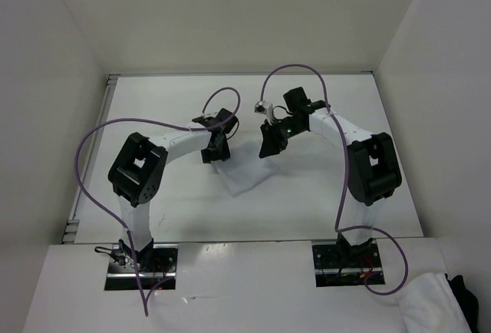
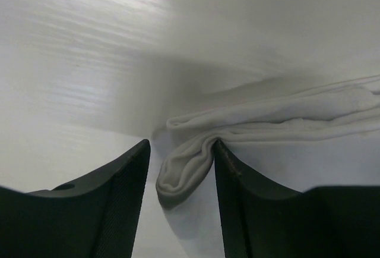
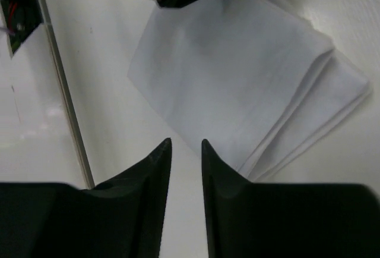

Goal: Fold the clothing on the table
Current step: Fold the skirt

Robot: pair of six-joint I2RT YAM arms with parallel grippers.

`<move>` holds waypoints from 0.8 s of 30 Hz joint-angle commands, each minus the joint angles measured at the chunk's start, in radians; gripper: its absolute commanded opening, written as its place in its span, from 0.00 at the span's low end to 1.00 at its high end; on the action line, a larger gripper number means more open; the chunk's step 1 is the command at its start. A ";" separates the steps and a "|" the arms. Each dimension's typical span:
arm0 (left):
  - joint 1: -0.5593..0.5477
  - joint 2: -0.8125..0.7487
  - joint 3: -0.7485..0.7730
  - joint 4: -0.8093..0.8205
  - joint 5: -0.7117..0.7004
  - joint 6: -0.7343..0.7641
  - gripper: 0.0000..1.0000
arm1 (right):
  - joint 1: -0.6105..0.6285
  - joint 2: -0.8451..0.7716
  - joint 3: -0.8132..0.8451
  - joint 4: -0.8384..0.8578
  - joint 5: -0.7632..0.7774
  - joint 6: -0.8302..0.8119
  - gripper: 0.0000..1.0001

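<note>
- We note the rolled edge of the thin white folded fabric garment [image 2: 267, 115] lying between the released left pincer's [image 2: 181, 142] parted fingers.
- Right pincer [image 3: 186, 141]: released, just beside the garment.

The matte white table [image 1: 153, 110] fills the middle of the top view, with a thin metal strip [image 1: 90, 156] along its left edge. The white clothing [image 1: 247, 173] lies folded directly on it just below the frame's center, its stacked layers showing.

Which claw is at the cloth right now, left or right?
The left claw: a rolled fold of the clothing sits between its fingers. The right claw hangs clear, nothing between its fingers.
</note>
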 commanded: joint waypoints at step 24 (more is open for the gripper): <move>-0.020 -0.372 -0.269 0.405 0.403 0.071 0.00 | -0.007 0.531 0.332 -0.362 -0.555 -0.245 0.00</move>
